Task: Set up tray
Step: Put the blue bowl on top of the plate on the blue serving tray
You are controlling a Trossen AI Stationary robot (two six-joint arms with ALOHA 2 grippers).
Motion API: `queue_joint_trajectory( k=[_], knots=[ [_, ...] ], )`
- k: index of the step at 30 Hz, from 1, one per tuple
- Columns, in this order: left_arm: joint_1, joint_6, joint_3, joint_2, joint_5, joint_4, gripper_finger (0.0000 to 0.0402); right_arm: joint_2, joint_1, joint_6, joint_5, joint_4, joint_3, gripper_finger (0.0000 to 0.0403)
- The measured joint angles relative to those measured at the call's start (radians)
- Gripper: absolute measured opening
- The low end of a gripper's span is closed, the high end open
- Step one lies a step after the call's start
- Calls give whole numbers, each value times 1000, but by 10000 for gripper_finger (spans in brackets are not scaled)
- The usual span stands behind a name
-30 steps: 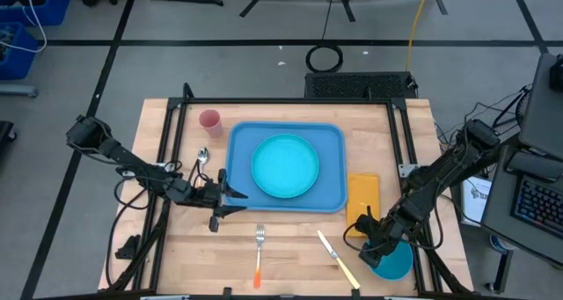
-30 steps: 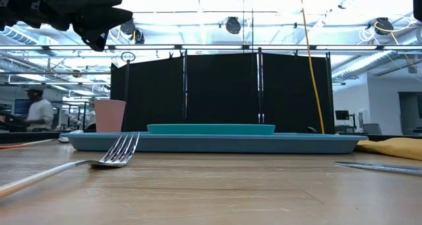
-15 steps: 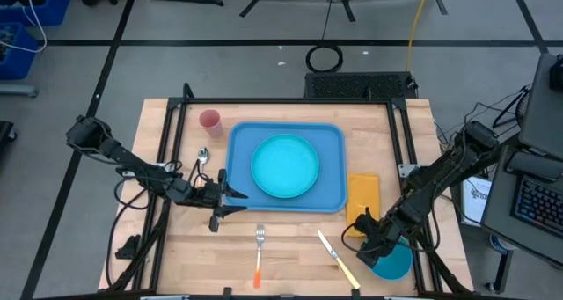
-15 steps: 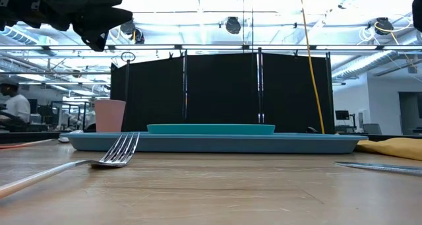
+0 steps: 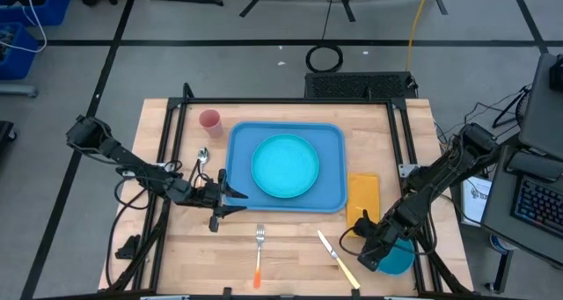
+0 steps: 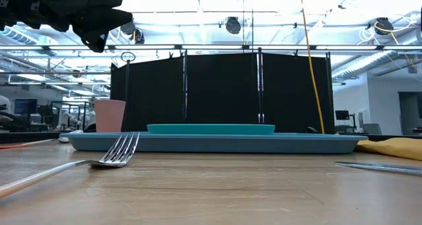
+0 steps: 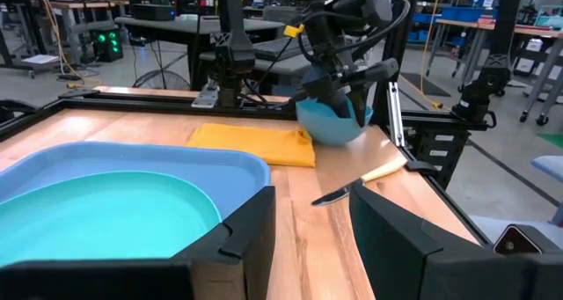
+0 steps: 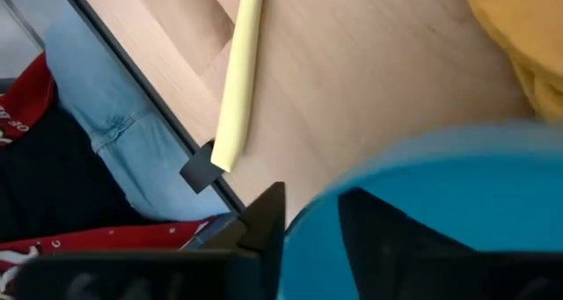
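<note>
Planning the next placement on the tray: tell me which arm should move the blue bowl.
The right. Its gripper is already closing on the blue bowl's rim at the table's near right corner. The left gripper sits open beside the tray's left edge, far from it.

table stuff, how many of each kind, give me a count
tray: 1
plate: 1
bowl, at the right gripper: 1
cup: 1
spoon: 1
fork: 1
knife: 1
yellow cloth: 1
Total: 8
</note>
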Motion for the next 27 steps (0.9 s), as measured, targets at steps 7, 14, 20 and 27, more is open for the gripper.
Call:
queue_joint_trajectory(
  k=[7, 14, 20, 27],
  knots=[
    [0, -2, 0, 0, 1, -5, 150, -3, -1, -16, -24, -4, 2, 15],
    [0, -6, 0, 0, 1, -8, 150, -3, -1, -31, -46, -15, 2, 15],
    [0, -16, 0, 0, 0, -13, 150, -14, 0, -29, -98, -29, 7, 15],
    [0, -21, 0, 0, 0, -14, 150, -74, 0, -46, -71, -267, 117, 1]
  ],
)
